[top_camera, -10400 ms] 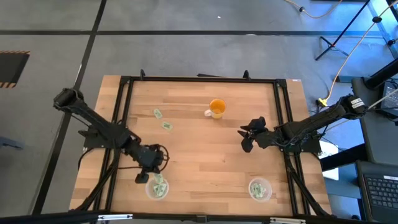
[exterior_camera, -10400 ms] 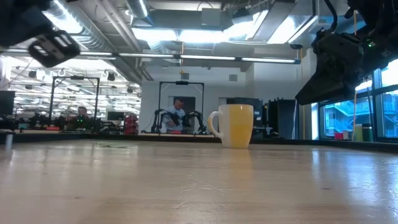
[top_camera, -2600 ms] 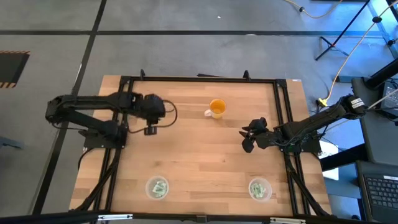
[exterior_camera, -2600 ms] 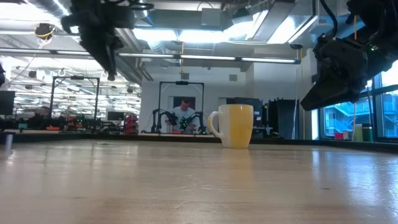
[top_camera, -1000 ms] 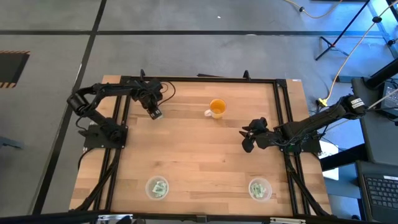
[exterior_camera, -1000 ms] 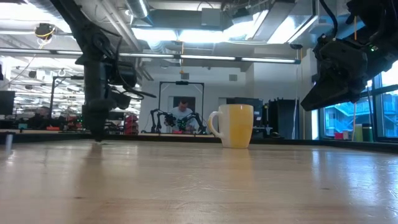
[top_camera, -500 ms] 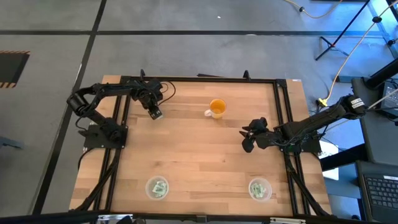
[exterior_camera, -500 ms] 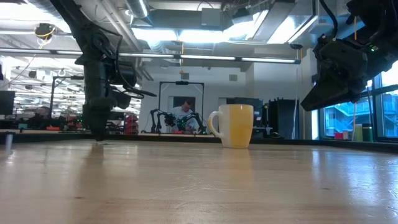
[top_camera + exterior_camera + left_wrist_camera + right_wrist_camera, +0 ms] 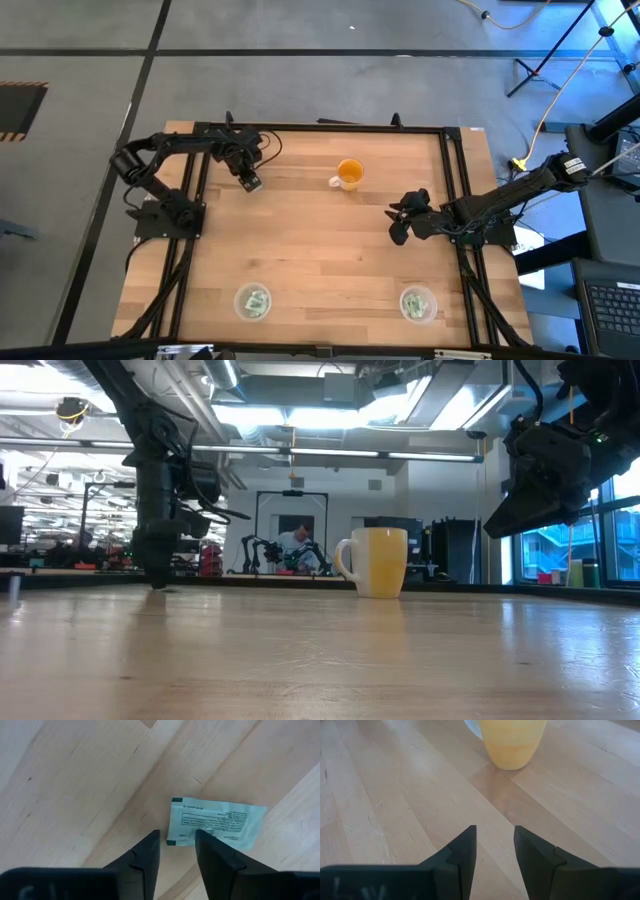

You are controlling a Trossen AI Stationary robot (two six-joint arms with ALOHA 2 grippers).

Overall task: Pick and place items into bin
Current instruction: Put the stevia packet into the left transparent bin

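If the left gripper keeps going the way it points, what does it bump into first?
Probably the green-and-white packet lying flat on the table: the left gripper points down at its near edge, fingers open. How much gap remains is unclear.

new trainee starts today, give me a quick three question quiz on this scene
1. True or false: the left gripper holds the packet clear of the table.
2. Which gripper points at the orange mug? A left, B right.
3. How many clear bowls sit at the table's near edge?

Key: 1 false, the packet lies flat on the wood between the open fingers. 2 B. 3 two, one on the left and one on the right, both with packets inside.
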